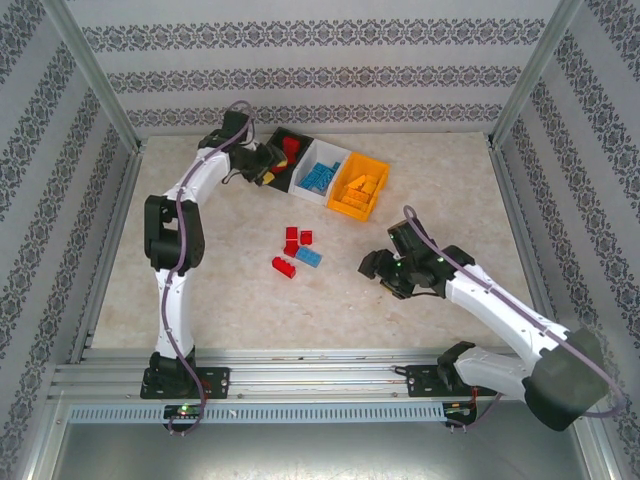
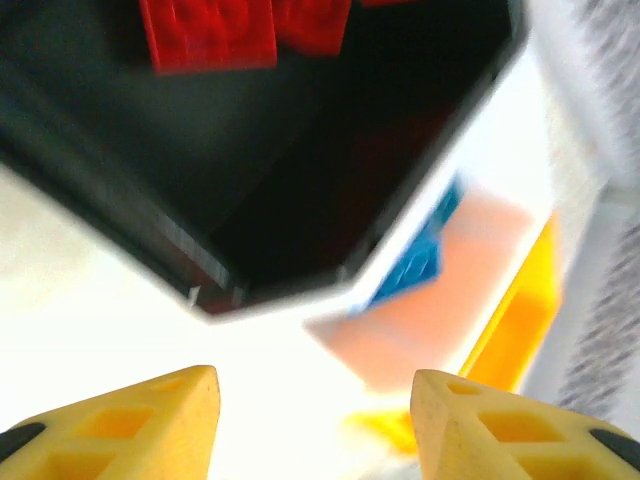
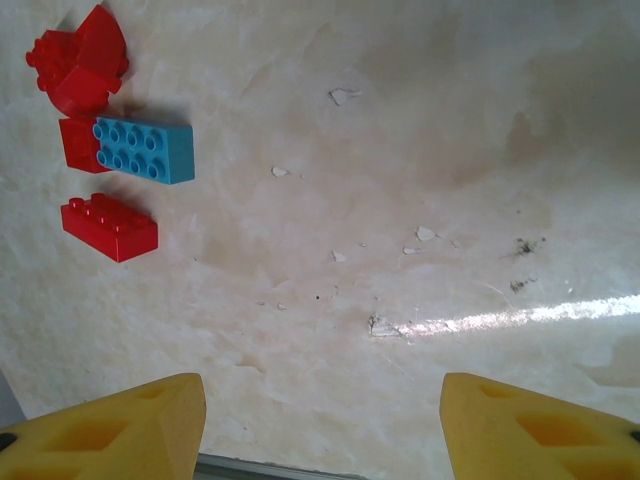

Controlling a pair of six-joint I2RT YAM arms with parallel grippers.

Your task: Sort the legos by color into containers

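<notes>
Three containers stand in a row at the back: a black bin (image 1: 283, 137) with red legos (image 1: 291, 151), a white bin (image 1: 312, 163) with blue legos (image 1: 320, 177), and an orange bin (image 1: 346, 205) with orange legos (image 1: 363, 186). My left gripper (image 1: 268, 174) hangs at the black bin's near edge. It is open in the left wrist view (image 2: 315, 385), with nothing between its fingers; red legos (image 2: 210, 30) lie in the black bin (image 2: 100, 190) ahead. Several loose red legos (image 1: 291, 240) and a blue lego (image 1: 308, 257) lie mid-table. My right gripper (image 1: 375, 265) is open (image 3: 322, 390) over bare table, right of them.
In the right wrist view the blue lego (image 3: 145, 150) partly covers a red one (image 3: 75, 145), with another red lego (image 3: 108, 227) nearer and a tilted one (image 3: 78, 60) beyond. Patterned walls and metal posts enclose the table (image 1: 450, 190).
</notes>
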